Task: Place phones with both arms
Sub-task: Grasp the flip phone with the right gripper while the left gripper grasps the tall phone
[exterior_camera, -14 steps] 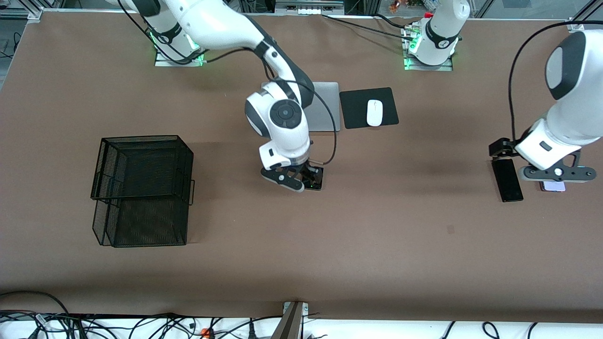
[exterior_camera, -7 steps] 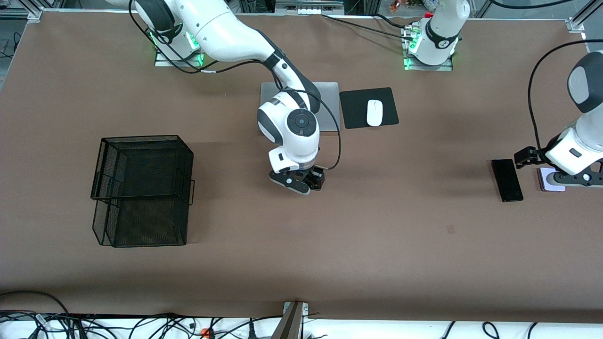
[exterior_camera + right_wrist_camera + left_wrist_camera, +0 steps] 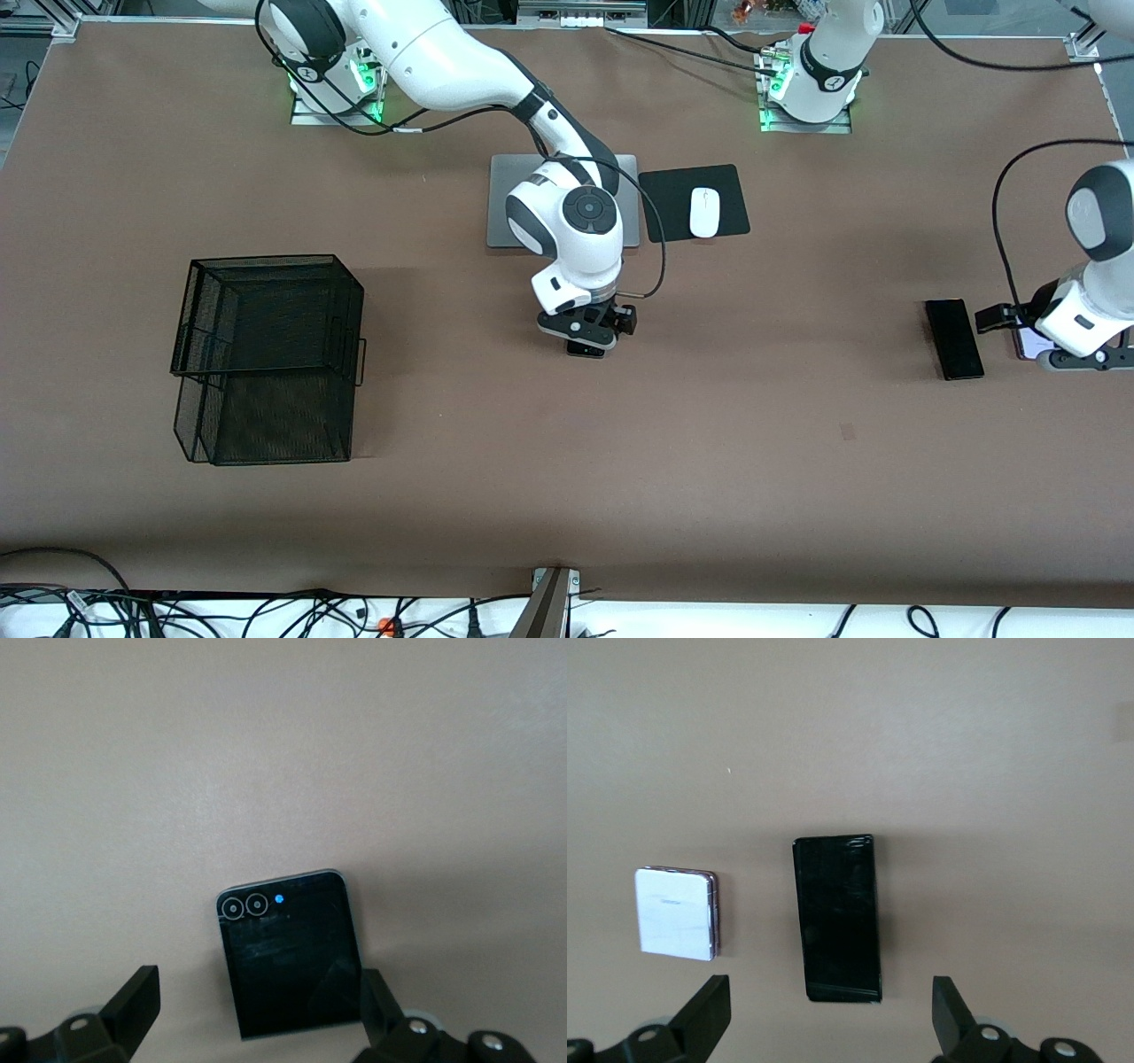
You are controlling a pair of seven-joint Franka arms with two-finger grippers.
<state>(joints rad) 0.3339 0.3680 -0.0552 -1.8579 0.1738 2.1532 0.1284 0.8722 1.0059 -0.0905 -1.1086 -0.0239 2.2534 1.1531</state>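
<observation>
- The right arm's black two-finger gripper (image 3: 592,335), at the centre of the front view, has come down toward the table over the last second. The small squarish black phone (image 3: 586,349) now shows as a sliver at the gripper's lower edge instead of lying under it.
- In the right wrist view the right gripper's fingers (image 3: 135,992) stand wide apart, one off each side of this phone, and grip nothing. The phone lies flat on the brown table (image 3: 567,461); two ringed lenses and a blue dot mark one end of it.
- The left arm's black gripper (image 3: 1054,339), at the right edge of the front view, has drawn off the long slim black slab phone (image 3: 954,338), which is now fully uncovered.
- Its fingers (image 3: 709,1014) are spread wide and empty; between them the left wrist view shows the slab, with the small squarish pale lavender-white phone (image 3: 676,913) just beside it, apart.
- Judgement: both arms appear to be lining up over their phones; no grasp is made yet, and the black wire-mesh basket (image 3: 266,359), the likely destination, holds no phone.
</observation>
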